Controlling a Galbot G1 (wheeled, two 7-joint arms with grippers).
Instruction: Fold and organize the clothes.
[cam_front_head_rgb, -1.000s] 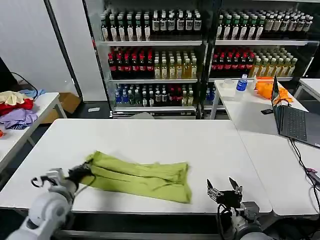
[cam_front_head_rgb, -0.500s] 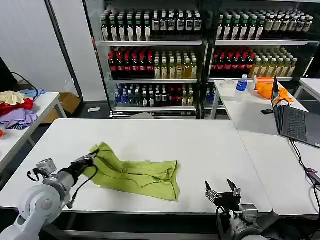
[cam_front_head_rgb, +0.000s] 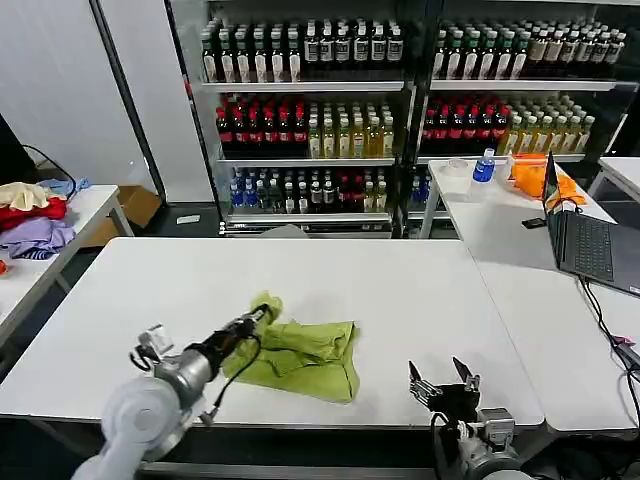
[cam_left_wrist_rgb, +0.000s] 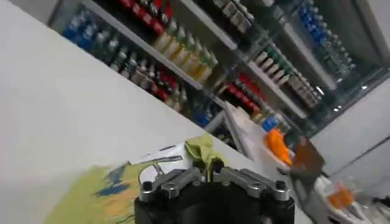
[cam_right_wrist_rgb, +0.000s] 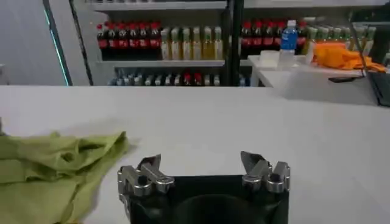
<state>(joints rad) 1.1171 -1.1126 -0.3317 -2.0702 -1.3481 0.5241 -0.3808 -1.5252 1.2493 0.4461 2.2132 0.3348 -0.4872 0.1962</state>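
White table, green T-shirt with a printed graphic, no legible text

The T-shirt lies bunched on the near middle of the table. The left gripper sits at its far left corner, pinching a raised fold. The right gripper rests at the table's near edge, right of the shirt and apart from it, fingers spread. A laptop lies on the table to the far right.
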